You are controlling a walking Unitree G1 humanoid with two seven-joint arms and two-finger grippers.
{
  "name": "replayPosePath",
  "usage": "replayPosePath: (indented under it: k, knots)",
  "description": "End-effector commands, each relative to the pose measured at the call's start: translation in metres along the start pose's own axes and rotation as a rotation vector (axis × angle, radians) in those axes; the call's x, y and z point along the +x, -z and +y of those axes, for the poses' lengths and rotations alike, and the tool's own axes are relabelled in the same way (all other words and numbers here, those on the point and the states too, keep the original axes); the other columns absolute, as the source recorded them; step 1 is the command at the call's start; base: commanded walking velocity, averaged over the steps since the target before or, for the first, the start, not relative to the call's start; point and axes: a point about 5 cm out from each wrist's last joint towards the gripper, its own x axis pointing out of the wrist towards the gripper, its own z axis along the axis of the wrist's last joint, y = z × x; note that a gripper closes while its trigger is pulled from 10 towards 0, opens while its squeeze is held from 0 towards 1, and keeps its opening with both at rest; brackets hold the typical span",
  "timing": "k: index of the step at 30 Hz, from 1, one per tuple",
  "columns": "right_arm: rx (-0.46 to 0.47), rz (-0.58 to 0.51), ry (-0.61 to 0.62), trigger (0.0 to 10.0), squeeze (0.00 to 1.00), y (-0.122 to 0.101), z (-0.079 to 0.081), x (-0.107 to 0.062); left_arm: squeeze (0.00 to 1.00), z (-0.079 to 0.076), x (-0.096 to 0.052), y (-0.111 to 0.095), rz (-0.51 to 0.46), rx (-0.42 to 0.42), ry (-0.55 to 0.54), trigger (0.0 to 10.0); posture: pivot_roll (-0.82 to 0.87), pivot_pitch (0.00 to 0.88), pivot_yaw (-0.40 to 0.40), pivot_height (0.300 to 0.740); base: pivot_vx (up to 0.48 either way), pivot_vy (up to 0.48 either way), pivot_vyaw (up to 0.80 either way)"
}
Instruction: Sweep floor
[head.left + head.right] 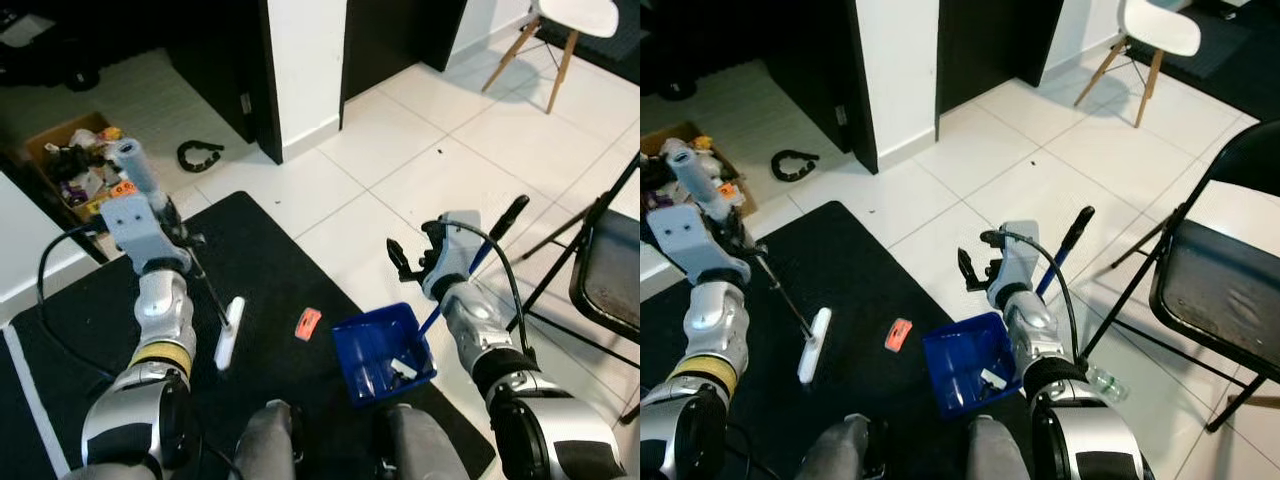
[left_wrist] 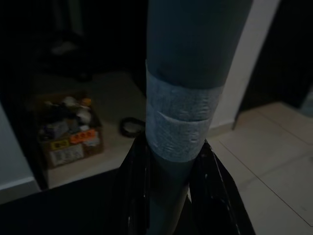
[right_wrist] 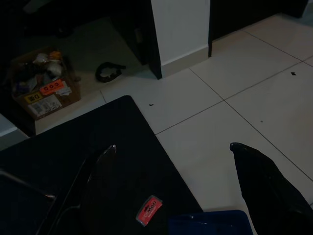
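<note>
The left claw [image 1: 150, 205] grips the grey broom handle [image 1: 135, 165]; the right claw [image 1: 980, 265], seemingly open, hovers beside the blue plastic dustpan [image 1: 383, 352]. Next, brush the orange wrapper [image 1: 307, 323] on the black mat [image 1: 270, 290] into it.

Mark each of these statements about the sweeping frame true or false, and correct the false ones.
1. The left gripper is shut on the broom handle. True.
2. The orange wrapper lies inside the blue dustpan. False: it lies on the black mat, beside the dustpan.
3. The broom head is white and rests on the mat. True.
4. The right gripper is open, near the dustpan's handle. True.
5. The cardboard box of clutter sits on the robot's right. False: it is on the left, beyond the mat.
6. A white chair stands on the mat. False: it stands on the tiled floor.
</note>
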Motion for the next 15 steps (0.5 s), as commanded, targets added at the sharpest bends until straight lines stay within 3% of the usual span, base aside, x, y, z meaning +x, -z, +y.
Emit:
replayPosePath:
  k: [1, 4, 15]
  knots:
    - [-0.008, -0.021, 0.028, 10.0, 0.00, 0.0008, -0.0051, -0.0034, 0.00, -0.0111, -0.0003, -0.0052, -0.060, 0.004, 0.064, 10.0, 0.02, 0.091, -0.039, 0.740, 0.000, 0.000, 0.00]
    - [-0.007, -0.074, 0.044, 10.0, 0.00, -0.0043, -0.0074, -0.0043, 0.00, -0.0132, -0.0019, -0.0057, -0.077, -0.004, 0.086, 10.0, 0.03, 0.089, -0.035, 0.740, 0.000, 0.000, 0.00]
    - [-0.025, -0.081, 0.051, 10.0, 0.00, -0.0006, -0.0057, -0.0070, 0.00, -0.0203, -0.0083, -0.0024, -0.087, -0.005, 0.191, 10.0, 0.02, 0.088, -0.024, 0.740, 0.000, 0.000, 0.00]
